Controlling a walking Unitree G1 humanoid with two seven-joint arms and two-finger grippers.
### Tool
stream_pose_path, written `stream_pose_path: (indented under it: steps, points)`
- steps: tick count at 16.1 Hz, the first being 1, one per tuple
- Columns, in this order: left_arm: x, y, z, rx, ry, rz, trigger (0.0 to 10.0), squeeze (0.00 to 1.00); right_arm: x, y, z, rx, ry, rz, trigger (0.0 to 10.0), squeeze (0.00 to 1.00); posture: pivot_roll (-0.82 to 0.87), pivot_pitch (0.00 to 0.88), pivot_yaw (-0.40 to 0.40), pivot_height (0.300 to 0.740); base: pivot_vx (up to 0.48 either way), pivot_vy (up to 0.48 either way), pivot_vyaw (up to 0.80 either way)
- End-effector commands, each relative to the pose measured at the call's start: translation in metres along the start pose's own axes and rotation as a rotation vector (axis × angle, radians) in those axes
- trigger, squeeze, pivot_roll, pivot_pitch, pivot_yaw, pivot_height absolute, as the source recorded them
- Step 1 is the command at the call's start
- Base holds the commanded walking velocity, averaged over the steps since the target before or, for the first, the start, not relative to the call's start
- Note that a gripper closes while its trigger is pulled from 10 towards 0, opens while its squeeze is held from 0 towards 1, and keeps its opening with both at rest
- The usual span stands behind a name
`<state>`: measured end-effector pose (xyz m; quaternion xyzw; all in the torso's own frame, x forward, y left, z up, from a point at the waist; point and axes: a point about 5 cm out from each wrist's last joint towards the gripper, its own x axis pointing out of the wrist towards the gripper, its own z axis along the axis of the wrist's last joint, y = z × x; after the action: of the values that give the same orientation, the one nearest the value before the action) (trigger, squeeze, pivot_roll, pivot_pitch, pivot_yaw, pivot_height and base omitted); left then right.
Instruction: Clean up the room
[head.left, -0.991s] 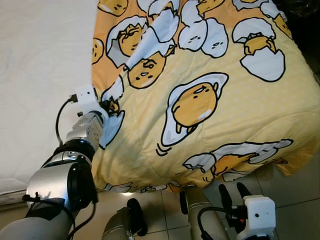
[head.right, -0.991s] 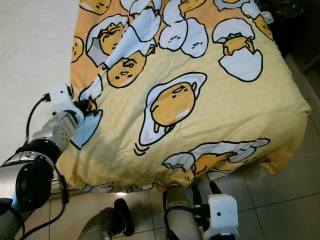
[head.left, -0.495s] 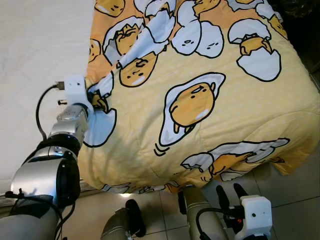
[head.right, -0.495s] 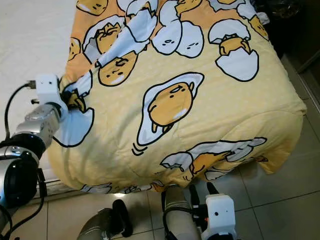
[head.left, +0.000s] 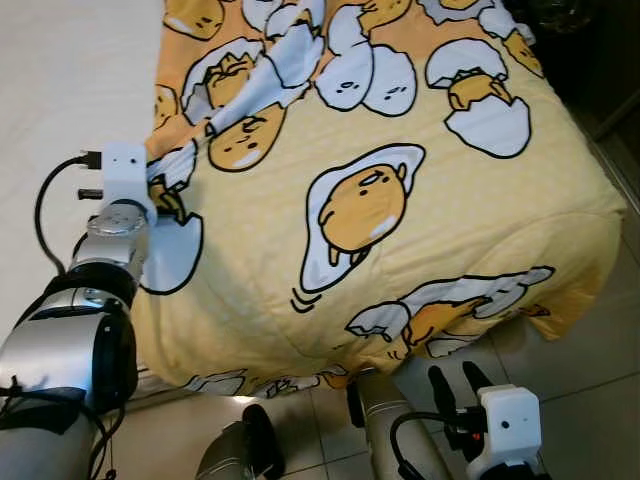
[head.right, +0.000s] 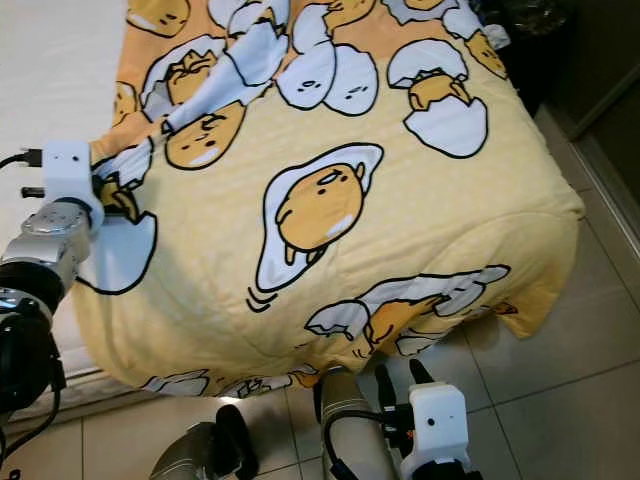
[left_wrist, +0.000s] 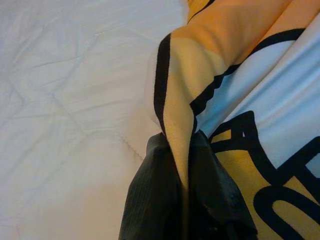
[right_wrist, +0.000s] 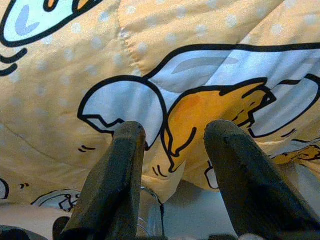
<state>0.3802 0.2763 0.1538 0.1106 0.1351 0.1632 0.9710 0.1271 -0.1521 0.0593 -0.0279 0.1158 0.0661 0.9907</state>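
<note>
A yellow blanket (head.left: 400, 190) printed with egg cartoons covers the right part of the bed and hangs over its foot end. My left gripper (head.left: 168, 203) is shut on the blanket's left edge (left_wrist: 177, 145), a fold of cloth pinched between the two black fingers (left_wrist: 155, 200). That edge lies over the white mattress sheet (head.left: 70, 90). My right gripper (head.left: 457, 385) hangs low at the foot of the bed, open, its fingers (right_wrist: 120, 175) apart with nothing between them, pointing at the blanket's hanging hem (right_wrist: 210, 105).
Grey tiled floor (head.left: 580, 390) runs along the foot and right side of the bed. A dark piece of furniture (head.left: 590, 50) stands at the far right. My own legs (head.left: 240, 455) show at the bottom edge.
My left gripper has pulled the blanket's edge leftward over the white sheet, spreading the blanket wider. The camera has shifted slightly. The right gripper has stayed low.
</note>
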Motion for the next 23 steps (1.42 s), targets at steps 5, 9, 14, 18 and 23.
stream_pose_path:
  steps: [5,9,14,18,23]
  points:
    - [-0.010,0.039,-0.058,0.041,0.231,0.175,0.0,0.00,-0.002,-0.001,-0.009,0.002,0.043,0.009,10.0,0.00,-0.31,0.305,0.035,0.740,0.000,0.000,0.00]
    - [-0.020,0.031,-0.091,-0.070,0.357,0.187,10.0,0.00,0.001,-0.002,-0.012,0.002,0.055,0.017,10.0,0.00,-0.30,0.301,0.028,0.740,0.000,0.000,0.00]
    - [-0.016,0.023,-0.079,-0.077,0.275,0.159,10.0,1.00,0.004,-0.004,-0.013,-0.009,0.062,0.033,10.0,0.00,-0.29,0.300,0.016,0.740,0.000,0.000,0.00]
    - [-0.008,0.019,-0.049,0.083,0.132,0.127,10.0,1.00,0.006,-0.004,-0.015,-0.013,0.066,0.040,10.0,0.00,-0.29,0.299,0.017,0.740,0.000,0.000,0.00]
    - [-0.004,0.032,-0.025,0.016,0.049,0.157,10.0,1.00,0.012,-0.003,-0.018,-0.014,0.066,0.047,10.0,0.00,-0.26,0.272,0.029,0.740,0.000,0.000,0.00]
